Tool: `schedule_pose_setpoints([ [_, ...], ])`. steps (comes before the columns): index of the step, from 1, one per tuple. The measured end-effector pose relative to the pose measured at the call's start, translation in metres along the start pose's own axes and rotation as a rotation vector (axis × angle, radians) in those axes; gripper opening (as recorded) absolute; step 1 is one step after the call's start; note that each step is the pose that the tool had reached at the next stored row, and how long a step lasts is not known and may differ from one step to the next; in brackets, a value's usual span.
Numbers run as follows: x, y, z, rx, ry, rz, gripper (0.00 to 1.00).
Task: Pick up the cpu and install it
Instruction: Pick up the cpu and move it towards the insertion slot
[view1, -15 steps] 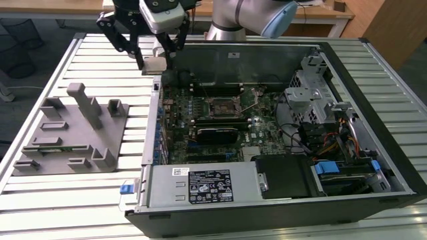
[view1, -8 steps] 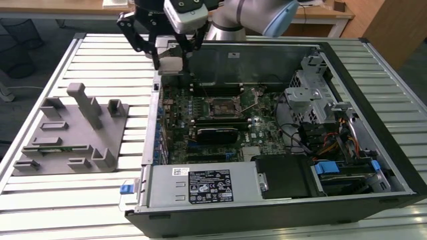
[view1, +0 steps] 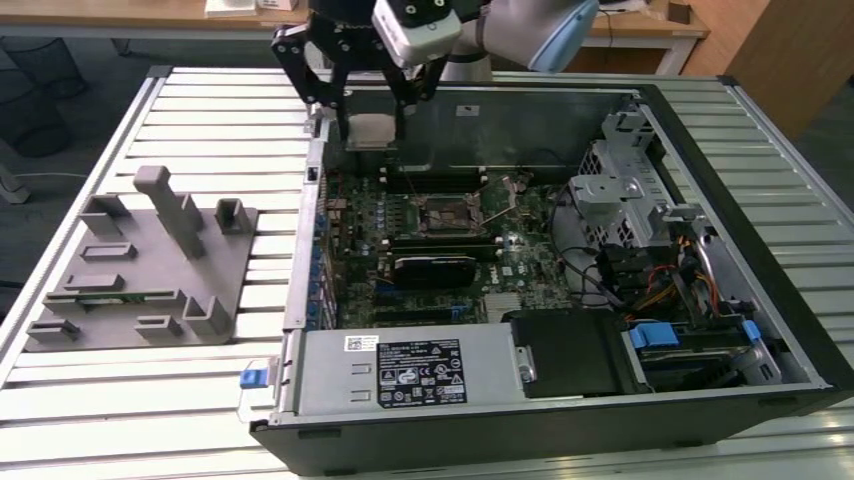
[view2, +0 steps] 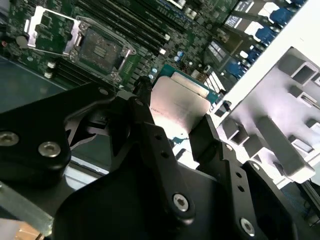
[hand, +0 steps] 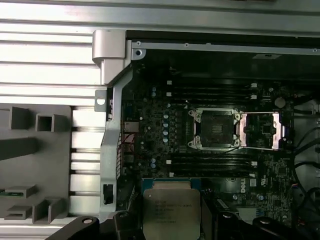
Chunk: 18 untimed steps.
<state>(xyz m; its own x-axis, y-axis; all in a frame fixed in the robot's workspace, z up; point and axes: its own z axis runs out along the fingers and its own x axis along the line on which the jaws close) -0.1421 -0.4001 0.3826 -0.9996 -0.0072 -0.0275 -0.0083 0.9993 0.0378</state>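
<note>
The cpu (view1: 370, 130), a flat square chip with a silver top and thin green rim, hangs above the far edge of the open computer case, at the exterior view's left. My gripper (view1: 370, 122) is shut on it, one black finger (view2: 145, 117) on each side. Both wrist views show the cpu (view2: 179, 102) (hand: 171, 210) held between the fingers. The motherboard's socket (view1: 447, 212) (hand: 216, 129) (view2: 102, 50) lies open and empty below, apart from the chip, with its metal load plate (hand: 260, 131) flipped aside.
The case (view1: 534, 420) lies on a slatted metal table (view1: 200, 110). A grey fixture block (view1: 147, 260) sits at the exterior view's left. Inside the case are a power supply (view1: 400, 370), a drive cage (view1: 627, 170) and cables (view1: 641, 290).
</note>
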Motion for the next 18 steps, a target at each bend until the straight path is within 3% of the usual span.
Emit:
schedule_pose_setpoints([
  [6, -0.0172, 0.0003, 0.0042, 0.0002, 0.0002, 0.0, 0.55],
  [18, -0.0474, 0.002, 0.0265, 0.0004, 0.0006, 0.0, 0.55],
])
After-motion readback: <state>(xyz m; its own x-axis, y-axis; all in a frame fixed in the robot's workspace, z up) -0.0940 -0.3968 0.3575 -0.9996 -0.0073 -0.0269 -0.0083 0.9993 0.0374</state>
